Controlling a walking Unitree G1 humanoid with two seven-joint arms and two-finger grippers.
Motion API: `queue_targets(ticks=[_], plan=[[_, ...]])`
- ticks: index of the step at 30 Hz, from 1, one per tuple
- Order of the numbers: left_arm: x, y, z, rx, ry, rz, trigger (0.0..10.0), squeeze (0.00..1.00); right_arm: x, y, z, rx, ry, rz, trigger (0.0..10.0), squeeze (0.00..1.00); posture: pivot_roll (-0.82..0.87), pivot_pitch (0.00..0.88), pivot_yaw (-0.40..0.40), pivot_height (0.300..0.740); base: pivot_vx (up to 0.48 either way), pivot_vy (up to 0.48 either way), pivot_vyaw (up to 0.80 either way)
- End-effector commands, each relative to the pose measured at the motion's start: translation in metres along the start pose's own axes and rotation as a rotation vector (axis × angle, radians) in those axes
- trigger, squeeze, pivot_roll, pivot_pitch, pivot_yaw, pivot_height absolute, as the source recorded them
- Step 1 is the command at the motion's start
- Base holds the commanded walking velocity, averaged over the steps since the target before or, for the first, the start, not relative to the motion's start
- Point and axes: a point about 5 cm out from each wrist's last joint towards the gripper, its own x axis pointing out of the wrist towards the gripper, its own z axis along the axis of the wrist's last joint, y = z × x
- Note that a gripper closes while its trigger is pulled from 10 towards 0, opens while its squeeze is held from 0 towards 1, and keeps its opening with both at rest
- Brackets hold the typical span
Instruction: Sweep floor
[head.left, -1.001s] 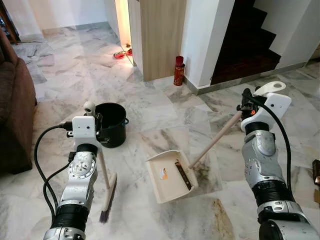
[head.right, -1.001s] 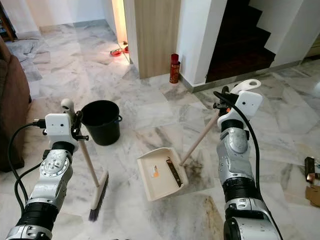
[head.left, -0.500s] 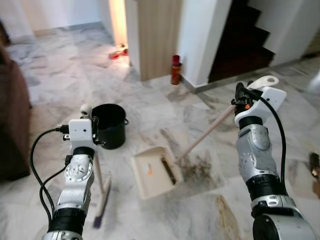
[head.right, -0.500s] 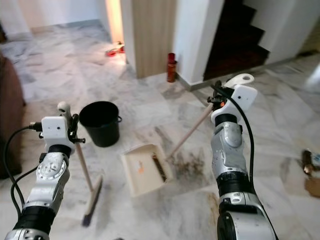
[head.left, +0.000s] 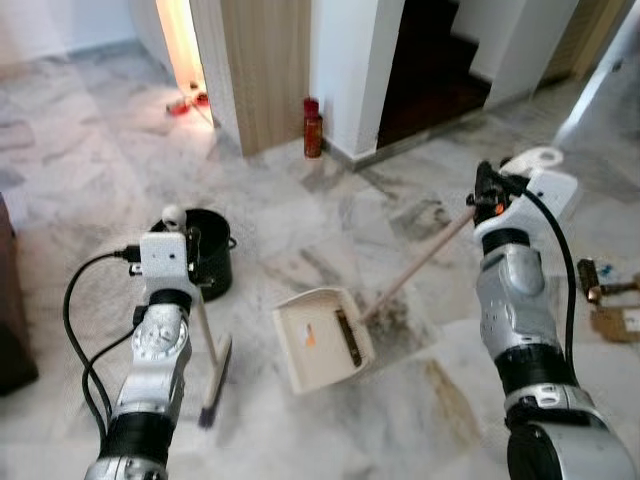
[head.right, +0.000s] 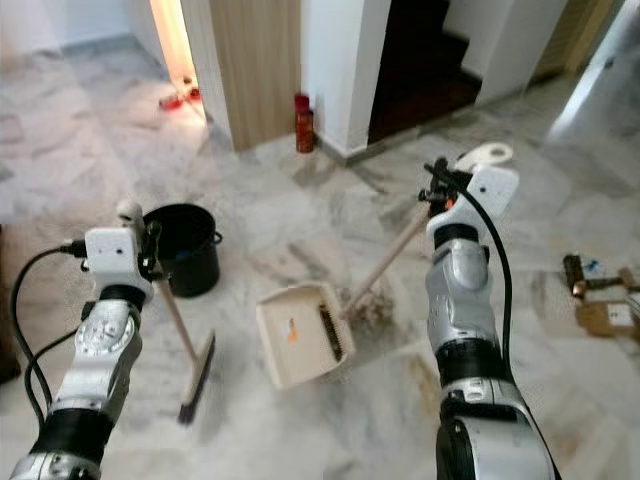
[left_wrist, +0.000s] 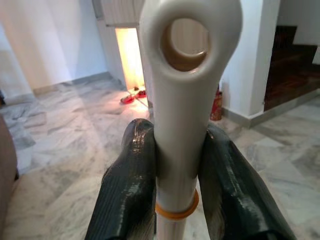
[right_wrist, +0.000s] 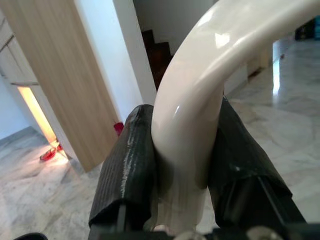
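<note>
My left gripper (left_wrist: 176, 165) is shut on the pale handle of a broom (head.left: 203, 330). The broom stands nearly upright, and its dark bristle head (head.left: 214, 381) rests on the marble floor at my left. My right gripper (right_wrist: 182, 165) is shut on the curved top of a long wooden handle (head.left: 420, 265). That handle slants down to a cream dustpan (head.left: 318, 340), which lies flat on the floor in the middle. A dark smear of dirt (head.left: 400, 315) marks the tile just right of the dustpan. A small orange scrap lies inside the pan.
A black bucket (head.left: 207, 262) stands behind the broom. A red bottle (head.left: 312, 128) sits by the wall corner, with a dark stairwell (head.left: 430, 80) beyond. A wooden panel (head.left: 262, 70) and a lit doorway are at the back left. Small clutter (head.left: 605, 300) lies on the floor at the right.
The camera has swung right: the sofa has slid almost out at the left and the floor clutter has come in at the right. Both grippers keep their holds, and the broom and dustpan have moved with them.
</note>
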Motion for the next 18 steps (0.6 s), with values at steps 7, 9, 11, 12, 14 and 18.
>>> queue_targets(ticks=[7, 9, 11, 12, 14, 18], plan=[[0.004, 0.003, 0.012, 0.021, -0.048, 0.009, 10.0, 0.0, 0.008, 0.024, 0.017, 0.044, -0.054, 0.097, 10.0, 0.0, 0.01, 0.0, -0.034, 0.74, 0.0, 0.0, 0.0], [0.004, 0.003, 0.012, 0.021, -0.047, 0.009, 10.0, 0.0, 0.008, 0.027, 0.017, 0.047, -0.053, 0.112, 10.0, 0.0, 0.01, 0.0, -0.034, 0.74, 0.0, 0.0, 0.0], [0.004, 0.002, 0.012, 0.022, -0.047, 0.007, 10.0, 0.0, 0.007, 0.031, 0.02, 0.034, -0.069, 0.151, 10.0, 0.0, 0.01, 0.0, -0.036, 0.74, 0.0, 0.0, 0.39], [0.004, 0.002, 0.012, 0.022, -0.047, 0.007, 10.0, 0.0, 0.007, 0.032, 0.02, 0.033, -0.07, 0.158, 10.0, 0.0, 0.01, 0.0, -0.036, 0.74, 0.0, 0.0, 0.8], [0.004, 0.001, 0.012, 0.021, -0.047, 0.006, 10.0, 0.0, 0.007, 0.034, 0.02, 0.034, -0.068, 0.167, 10.0, 0.0, 0.01, 0.0, -0.036, 0.74, 0.0, 0.0, 0.8], [0.004, 0.001, 0.012, 0.02, -0.047, 0.006, 10.0, 0.0, 0.007, 0.034, 0.019, 0.037, -0.06, 0.172, 10.0, 0.0, 0.01, 0.0, -0.035, 0.74, 0.0, 0.0, 0.74]])
